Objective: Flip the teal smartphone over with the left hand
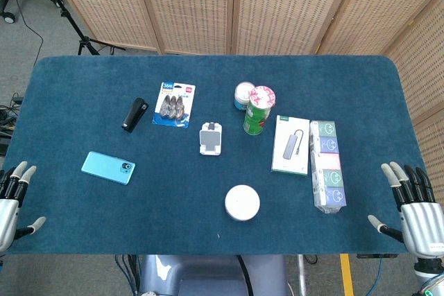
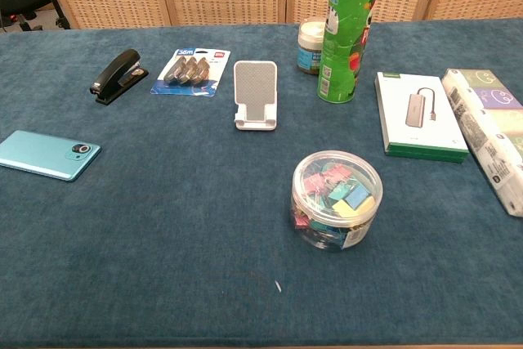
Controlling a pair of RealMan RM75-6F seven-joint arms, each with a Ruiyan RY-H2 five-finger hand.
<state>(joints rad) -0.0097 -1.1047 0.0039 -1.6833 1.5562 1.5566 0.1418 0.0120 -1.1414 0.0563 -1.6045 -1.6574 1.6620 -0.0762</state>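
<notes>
The teal smartphone (image 1: 108,167) lies flat on the blue table cloth at the left, its back and camera lens facing up; it also shows at the left edge of the chest view as the smartphone (image 2: 48,154). My left hand (image 1: 12,202) hovers at the table's front left corner, fingers spread and empty, well short of the phone. At the front right corner my right hand (image 1: 411,207) is likewise open with nothing in it. Neither hand shows in the chest view.
A black stapler (image 1: 134,114) and a blister pack (image 1: 173,105) lie behind the phone. A white phone stand (image 1: 211,138), a round tub of clips (image 2: 336,199), a green can (image 1: 259,110), a small jar (image 1: 243,95), a white box (image 1: 291,145) and a wrapped pack (image 1: 327,166) fill the middle and right.
</notes>
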